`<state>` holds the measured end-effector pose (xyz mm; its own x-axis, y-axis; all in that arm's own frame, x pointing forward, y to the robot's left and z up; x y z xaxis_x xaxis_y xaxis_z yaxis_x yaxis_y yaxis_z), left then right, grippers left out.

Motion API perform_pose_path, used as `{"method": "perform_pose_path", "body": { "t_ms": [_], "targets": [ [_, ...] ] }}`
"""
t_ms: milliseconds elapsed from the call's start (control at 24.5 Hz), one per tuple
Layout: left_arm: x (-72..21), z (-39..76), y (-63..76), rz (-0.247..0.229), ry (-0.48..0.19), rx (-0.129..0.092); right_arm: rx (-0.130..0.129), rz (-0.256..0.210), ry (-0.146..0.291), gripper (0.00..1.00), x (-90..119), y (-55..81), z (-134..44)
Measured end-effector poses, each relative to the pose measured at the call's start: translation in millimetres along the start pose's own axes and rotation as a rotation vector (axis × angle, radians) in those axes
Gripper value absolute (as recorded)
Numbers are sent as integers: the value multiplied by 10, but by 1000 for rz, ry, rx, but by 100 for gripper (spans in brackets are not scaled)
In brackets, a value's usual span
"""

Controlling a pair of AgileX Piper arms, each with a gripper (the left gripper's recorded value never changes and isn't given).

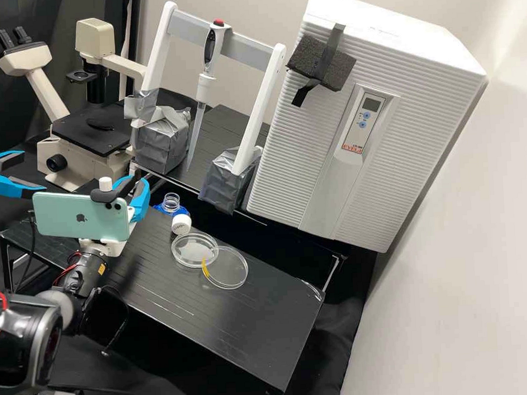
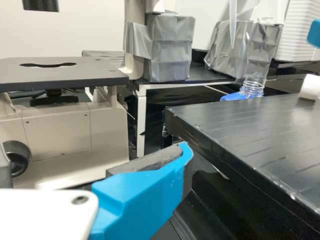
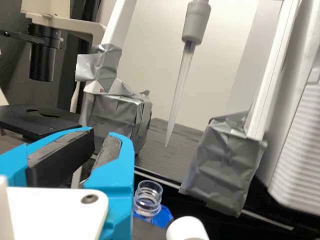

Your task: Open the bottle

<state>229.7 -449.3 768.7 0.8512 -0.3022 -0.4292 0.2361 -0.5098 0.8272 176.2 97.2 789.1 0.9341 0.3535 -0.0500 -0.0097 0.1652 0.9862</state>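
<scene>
Bottle: the clear bottle [image 1: 170,201] stands upright on a blue base [image 1: 160,209] at the far left corner of the black bench [image 1: 252,322]. Its threaded neck is bare and its mouth is open.
Cap: the white cap [image 1: 181,224] lies on the bench just beside the bottle, at about 5 o'clock from it in the high view, and is off the neck.
Right gripper: the right gripper [image 1: 138,195] hangs near the bottle, at about 9 o'clock from it in the high view. In the right wrist view its blue fingers [image 3: 112,165] are parted by a narrow gap with nothing between them, and the bottle's mouth sits just past the fingertips.
Left gripper: the left gripper [image 1: 32,170] is off the bench's left end, at about 9 o'clock from the right gripper and well apart from the bottle. Its two fingers are spread wide and hold nothing.
Petri dishes: two clear petri dishes [image 1: 211,259] lie overlapping on the bench, at about 5 o'clock from the cap.
Pipette: a pipette [image 1: 202,89] hangs tip down from a white stand [image 1: 259,112] whose feet are wrapped in grey tape, at about 12 o'clock from the bottle.
Microscope: a beige microscope [image 1: 78,136] stands at about 10 o'clock from the bottle.
White cabinet: a ribbed white cabinet [image 1: 354,122] stands at about 2 o'clock from the bottle.
Phone: a mint-green phone [image 1: 79,216] is clamped on the right arm behind its gripper.
</scene>
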Motion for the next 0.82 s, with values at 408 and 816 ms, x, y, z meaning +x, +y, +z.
{"method": "perform_pose_path", "body": {
  "t_ms": [408, 816],
  "targets": [
    [-16, 44, -50, 22, 72, 93, 18, 52, 45, 100, -64, 25, -21],
    [-27, 19, -38, 37, 108, 101, 10, 44, 63, 100, -65, 19, -38]
  ]
}}
